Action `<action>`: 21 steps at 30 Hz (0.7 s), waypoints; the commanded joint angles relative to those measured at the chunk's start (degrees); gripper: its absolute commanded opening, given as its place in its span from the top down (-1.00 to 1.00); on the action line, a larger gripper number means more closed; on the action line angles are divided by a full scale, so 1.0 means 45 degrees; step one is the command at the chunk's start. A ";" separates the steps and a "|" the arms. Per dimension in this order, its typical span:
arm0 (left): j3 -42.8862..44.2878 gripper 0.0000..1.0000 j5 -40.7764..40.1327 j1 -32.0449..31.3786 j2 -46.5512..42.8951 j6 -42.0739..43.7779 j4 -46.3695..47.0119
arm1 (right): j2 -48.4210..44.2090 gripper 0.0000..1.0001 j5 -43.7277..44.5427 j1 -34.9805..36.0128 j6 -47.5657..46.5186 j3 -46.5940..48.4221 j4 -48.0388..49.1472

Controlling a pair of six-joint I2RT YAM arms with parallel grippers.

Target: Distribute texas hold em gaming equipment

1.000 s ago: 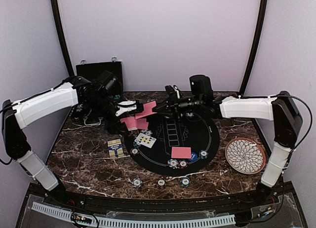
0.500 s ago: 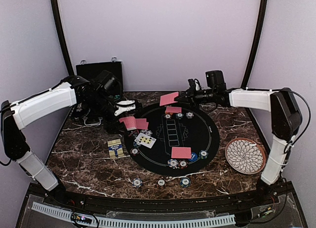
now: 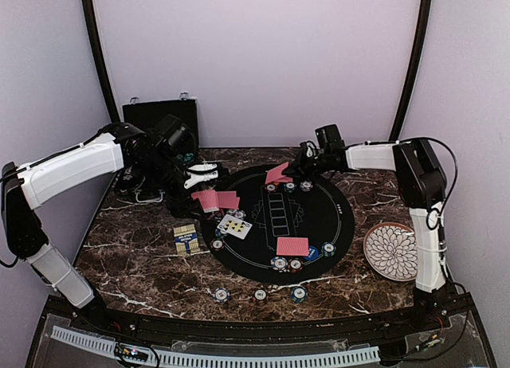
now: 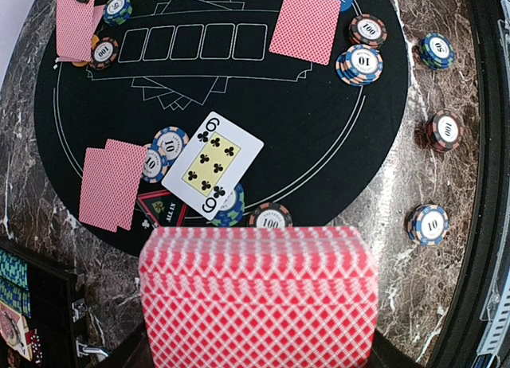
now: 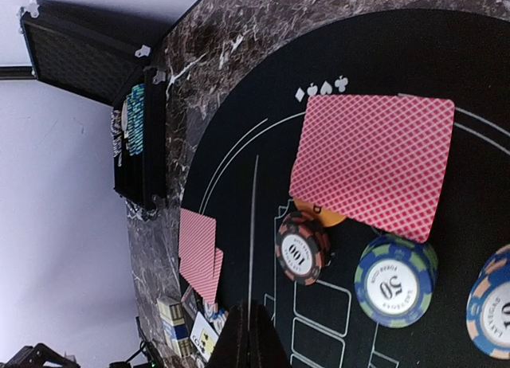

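Note:
My left gripper (image 3: 205, 175) hovers over the mat's left edge, shut on a deck of red-backed playing cards (image 4: 256, 296). My right gripper (image 5: 253, 308) is shut on one card (image 3: 277, 173), seen edge-on in the right wrist view and held low over the far side of the black mat (image 3: 327, 217). Below it another card (image 5: 370, 165) lies face down over an orange button (image 5: 319, 215), beside poker chips (image 5: 303, 247). Two cards (image 3: 217, 199), a face-up six of clubs (image 3: 234, 225) and a triangle marker (image 4: 162, 208) lie at the mat's left. A card (image 3: 292, 245), a blue button (image 3: 312, 253) and chips (image 3: 279, 263) sit near the front.
A black case (image 3: 159, 113) stands open at the back left. A blue and yellow card box (image 3: 186, 239) lies left of the mat. Three chip stacks (image 3: 260, 295) sit on the marble in front. A white patterned plate (image 3: 396, 251) is at the right.
My right gripper carried a card from beside the deck across to the far side of the mat and lowered it there. The left arm and deck stayed still.

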 commanded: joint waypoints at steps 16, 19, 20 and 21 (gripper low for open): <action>-0.0249 1.00 0.0171 0.0009 -0.0724 0.0114 -0.0271 | -0.0219 -0.14 0.1818 -0.0353 -0.0944 0.0838 -0.1074; -0.0247 1.00 0.0117 0.0018 -0.0677 0.0126 -0.0328 | -0.1611 -0.23 0.1981 -0.0034 -0.1217 -0.0529 -0.0989; -0.0258 1.00 0.0087 0.0014 -0.0669 0.0144 -0.0336 | -0.2041 -0.25 0.1929 0.0132 -0.1300 -0.1016 -0.0969; -0.0266 1.00 0.0055 0.0010 -0.0676 0.0147 -0.0351 | -0.2429 -0.27 0.1729 0.0299 -0.1337 -0.1524 -0.0922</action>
